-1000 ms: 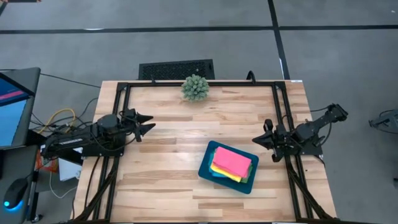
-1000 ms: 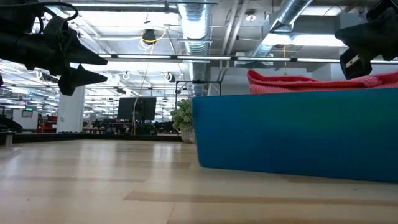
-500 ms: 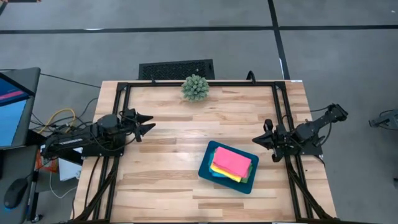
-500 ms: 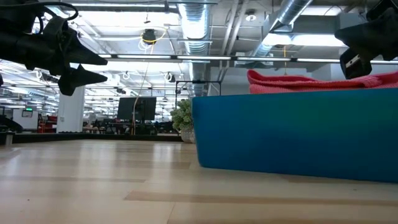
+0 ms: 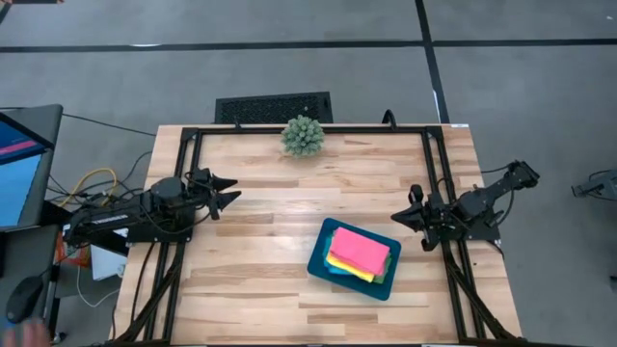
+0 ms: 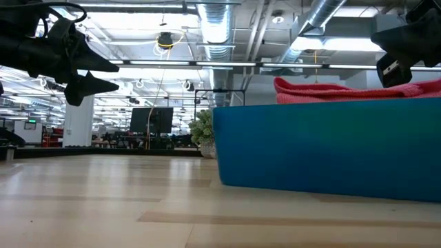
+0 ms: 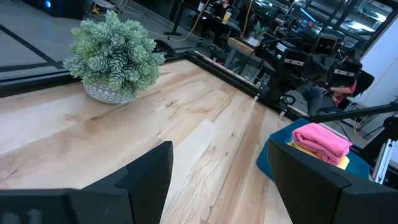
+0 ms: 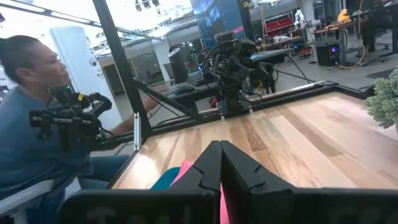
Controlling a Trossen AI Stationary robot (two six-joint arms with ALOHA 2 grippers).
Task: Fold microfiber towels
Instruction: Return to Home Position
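Left end effector (image 5: 237, 190) spread wide, right end effector (image 5: 395, 219) pinched closed, both empty at counter (image 5: 260, 241) edges — microfiber towels (image 5: 360, 251) stacked in teal tray (image 5: 317, 263), pink topmost — both wrist views show a person (image 8: 31, 124).

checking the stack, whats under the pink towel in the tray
The pink towel lies on a yellow towel, whose edge peeks out, inside the teal tray. Lower still, green and blue edges peek out.
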